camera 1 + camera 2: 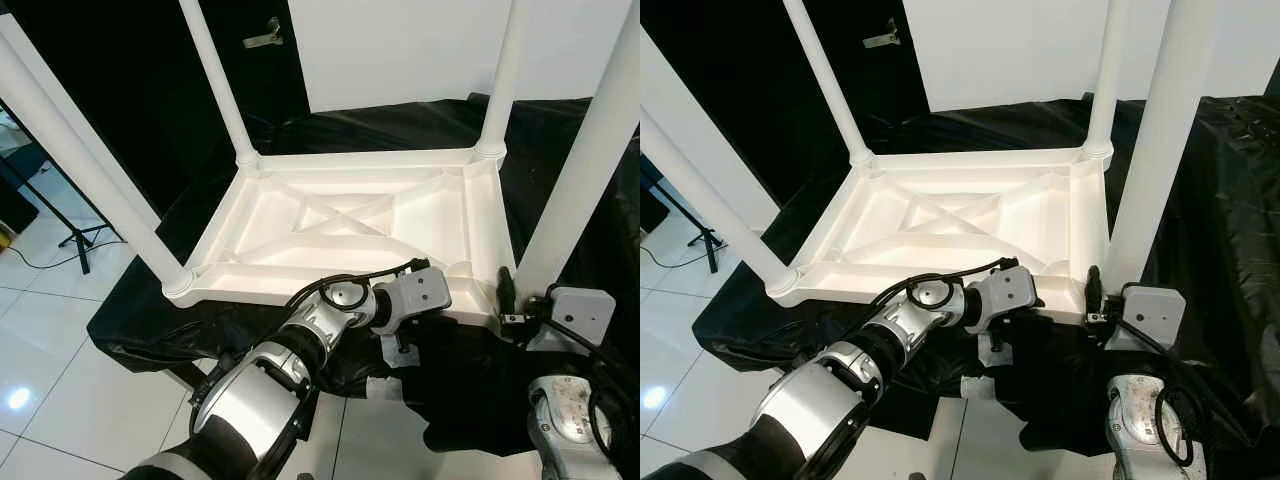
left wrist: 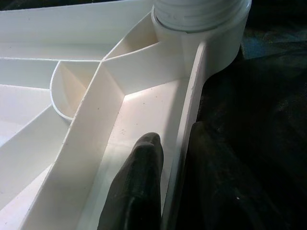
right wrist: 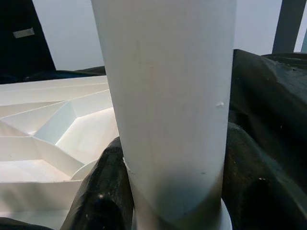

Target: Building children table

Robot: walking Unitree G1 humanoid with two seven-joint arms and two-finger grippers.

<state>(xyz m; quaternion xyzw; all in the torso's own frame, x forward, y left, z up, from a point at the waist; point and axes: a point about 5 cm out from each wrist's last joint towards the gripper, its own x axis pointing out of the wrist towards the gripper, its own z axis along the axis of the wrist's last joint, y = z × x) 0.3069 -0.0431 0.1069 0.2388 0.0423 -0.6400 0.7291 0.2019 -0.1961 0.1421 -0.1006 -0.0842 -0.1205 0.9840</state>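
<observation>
Right pincer (image 3: 172, 191) clasping table leg (image 3: 168, 96), left pincer (image 2: 165, 167) straddling tabletop rim (image 2: 189, 120)

white plastic table (image 1: 340, 215) | upside down on black cloth | ribbed underside up | four round legs (image 1: 578, 170) upright at corners

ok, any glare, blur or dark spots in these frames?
Left eye view: sharp; lamp glare on the floor tiles. Left wrist view: the tool's fingers blurred up close, black cloth murky. Right wrist view: table leg soft, shadowed low down.
</observation>
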